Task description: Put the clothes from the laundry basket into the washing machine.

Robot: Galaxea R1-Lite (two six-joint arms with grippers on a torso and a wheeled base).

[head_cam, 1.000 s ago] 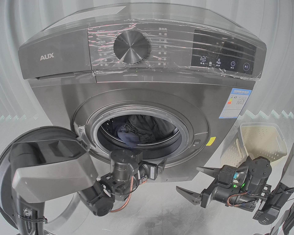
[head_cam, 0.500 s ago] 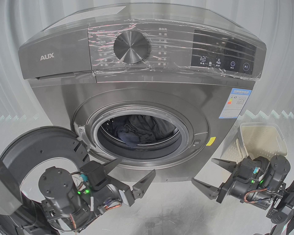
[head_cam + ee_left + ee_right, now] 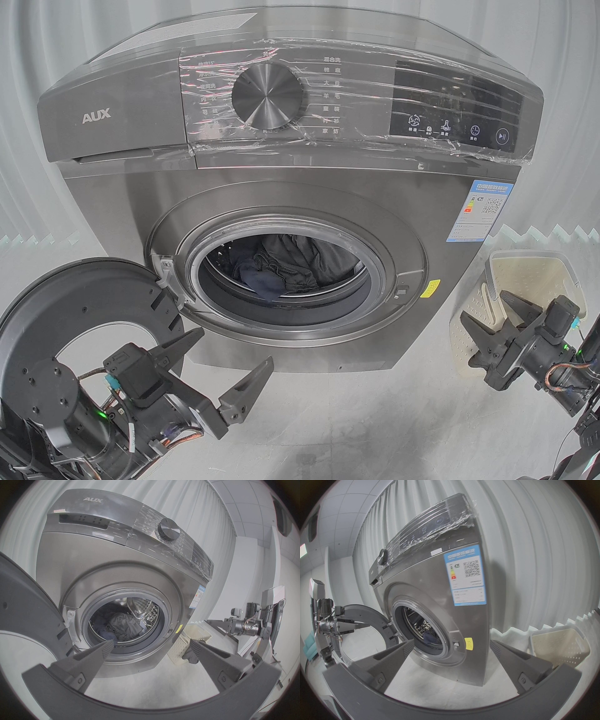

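The grey washing machine (image 3: 300, 187) stands with its round door (image 3: 75, 300) swung open to the left. Dark clothes (image 3: 287, 262) lie bunched in the drum, and the left wrist view shows these clothes (image 3: 122, 625) too. A cream laundry basket (image 3: 537, 281) leans by the machine's right side, with a dark garment hanging over its near rim. My left gripper (image 3: 234, 348) hangs open and empty, low in front of the machine and just right of the door. My right gripper (image 3: 482, 306) is open and empty in front of the basket's near wall.
Bare grey floor (image 3: 350, 419) spreads in front of the machine between my two arms. A pale curtain (image 3: 562, 94) hangs behind and on both sides. The open door takes up the space at lower left.
My left arm has pulled back from the drum opening, up and to the left, and its open gripper now shows. My right arm has moved right, up to the basket.
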